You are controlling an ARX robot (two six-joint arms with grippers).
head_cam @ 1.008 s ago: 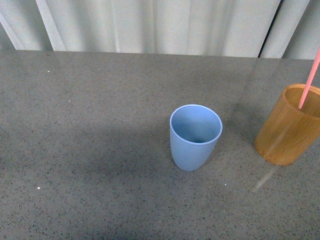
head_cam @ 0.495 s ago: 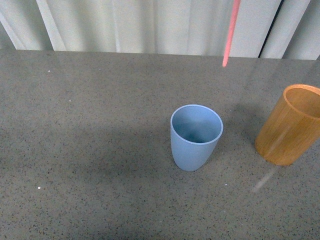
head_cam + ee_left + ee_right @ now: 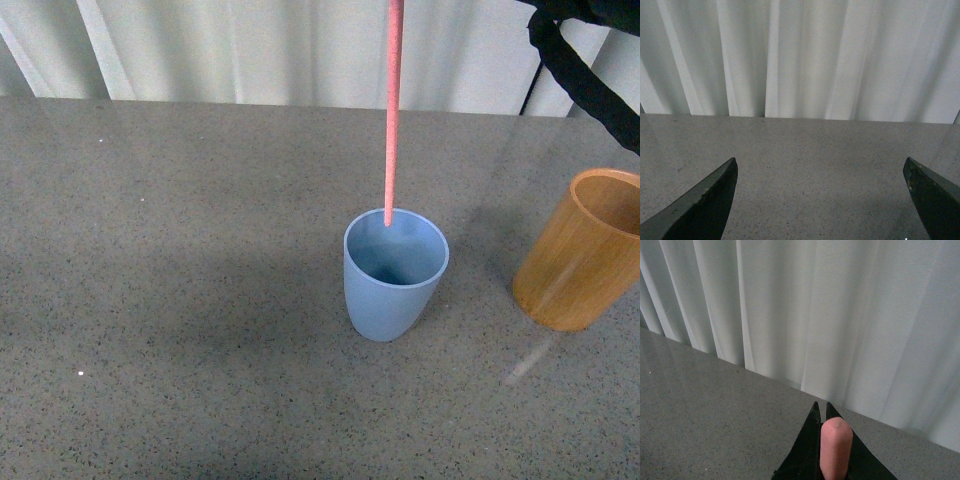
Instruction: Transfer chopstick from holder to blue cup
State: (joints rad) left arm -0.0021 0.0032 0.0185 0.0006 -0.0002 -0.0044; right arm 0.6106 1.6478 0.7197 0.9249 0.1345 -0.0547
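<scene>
right claw (image 3: 822, 440) clamps chopstick (image 3: 392, 110) above blue cup (image 3: 394, 275); holder (image 3: 580, 252) stands beside.

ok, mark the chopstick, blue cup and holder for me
chopstick (image 3: 392, 120), front view, mid shaft above the cup
blue cup (image 3: 385, 300), front view, outer wall
holder (image 3: 570, 270), front view, outer wall

Count on worktop (image 3: 180, 300): cups, 2 — one blue cup (image 3: 394, 275), one holder (image 3: 581, 252) beside the blue cup. Chopstick (image 3: 392, 110): 1, above the blue cup.
</scene>
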